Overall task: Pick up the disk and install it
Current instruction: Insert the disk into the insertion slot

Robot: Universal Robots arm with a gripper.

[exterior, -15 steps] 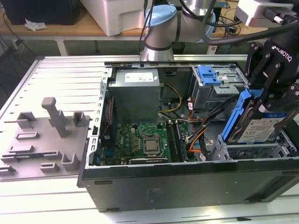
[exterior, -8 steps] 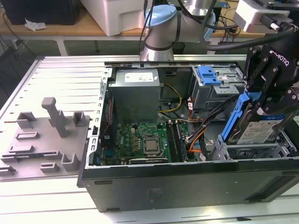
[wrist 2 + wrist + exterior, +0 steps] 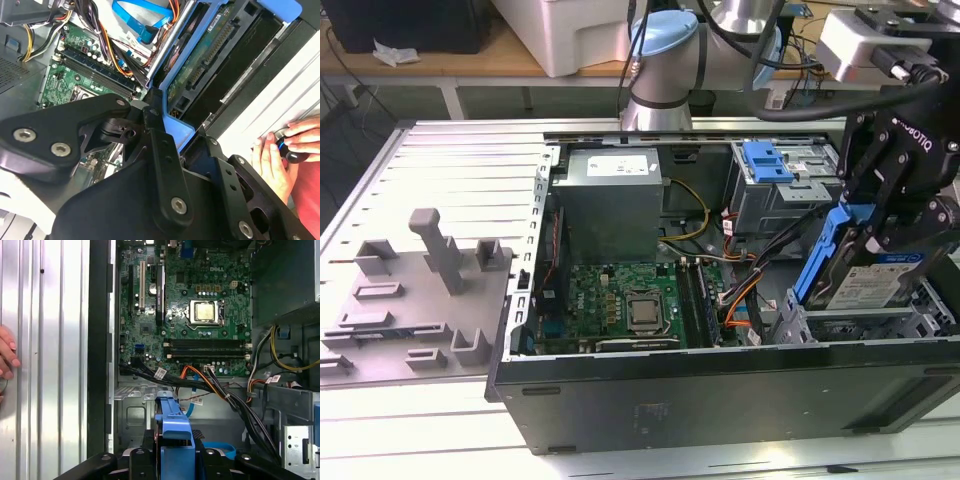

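Observation:
The disk (image 3: 878, 282) is a silver drive with a white-and-blue label in a bright blue carrier frame. It hangs tilted, one end up, over the metal bay (image 3: 865, 322) at the front corner of the open computer case on the exterior view's right. My black gripper (image 3: 892, 232) is shut on the disk from above. In the first wrist view the carrier's blue edge (image 3: 175, 427) runs between my fingers (image 3: 137, 456). In the second wrist view the disk's green circuit side (image 3: 202, 57) faces the camera beyond my gripper (image 3: 170, 127).
The open case (image 3: 720, 390) holds a motherboard (image 3: 620, 305), a grey power supply (image 3: 610, 200), bundled cables (image 3: 740, 275) and a second drive cage with a blue latch (image 3: 767, 160). A grey fixture (image 3: 420, 290) lies at the exterior view's left. A person's hand (image 3: 282, 150) rests on the table beside the case.

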